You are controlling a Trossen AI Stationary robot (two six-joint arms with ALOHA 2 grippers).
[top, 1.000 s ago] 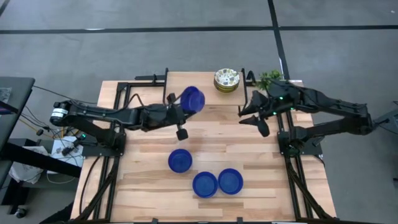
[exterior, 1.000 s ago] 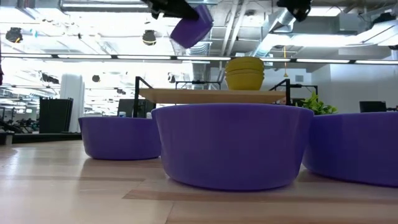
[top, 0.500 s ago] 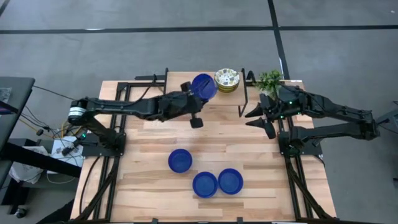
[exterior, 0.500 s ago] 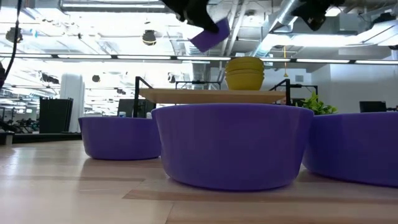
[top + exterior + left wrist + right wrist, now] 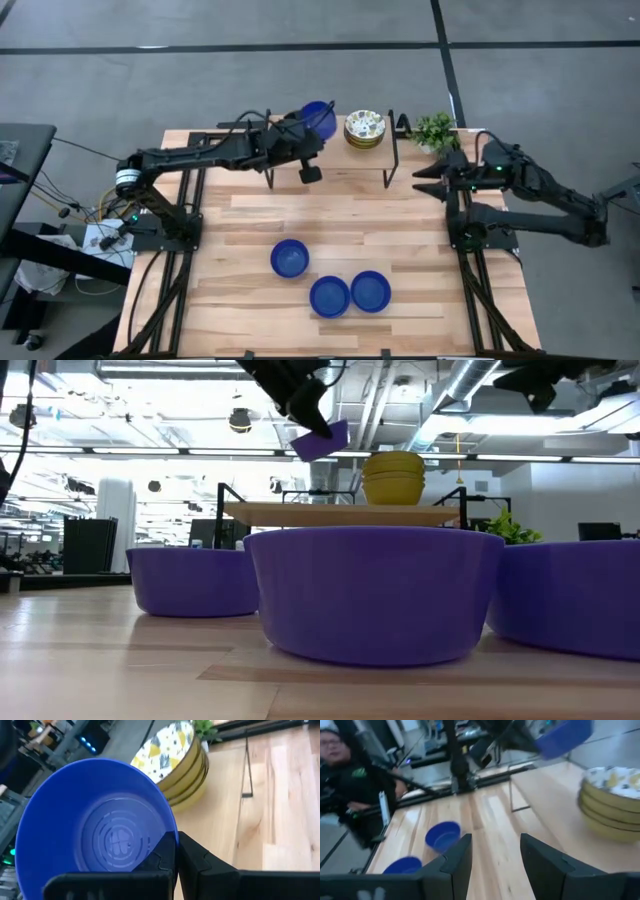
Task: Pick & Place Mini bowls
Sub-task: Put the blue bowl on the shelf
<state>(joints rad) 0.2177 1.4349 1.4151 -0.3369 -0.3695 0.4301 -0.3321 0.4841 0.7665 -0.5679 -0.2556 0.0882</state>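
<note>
From above, the left gripper [image 5: 308,140] is holding a blue bowl [image 5: 319,119] over the raised wooden shelf [image 5: 290,128] at the far edge of the table [image 5: 420,260], just beside the stack of floral bowls [image 5: 364,129] sitting on that shelf; its fingers are pinching the bowl's rim. Three more blue bowls [image 5: 330,283] are sitting well apart from it, near the table's near edge, and the right gripper [image 5: 428,179] is waiting by the far right corner beside a small green plant [image 5: 435,128]. At table height, the carried blue bowl [image 5: 320,441] is hanging tilted in the left gripper [image 5: 300,405] above the shelf [image 5: 340,512], to one side of the yellowish stack [image 5: 393,477]. In the left wrist view, the dark fingers [image 5: 195,860] are clamping the blue bowl's [image 5: 95,825] wall, with the floral stack [image 5: 175,767] close behind. In the right wrist view, the right gripper's fingers [image 5: 455,857] are standing spread and empty. The risk, as I judge it, is that the tilted bowl, gripped only by its rim, could slip or land on edge and roll; a release too near the stack could knock the floral bowls, and one too near the shelf's edge could let it drop to the table.
</note>
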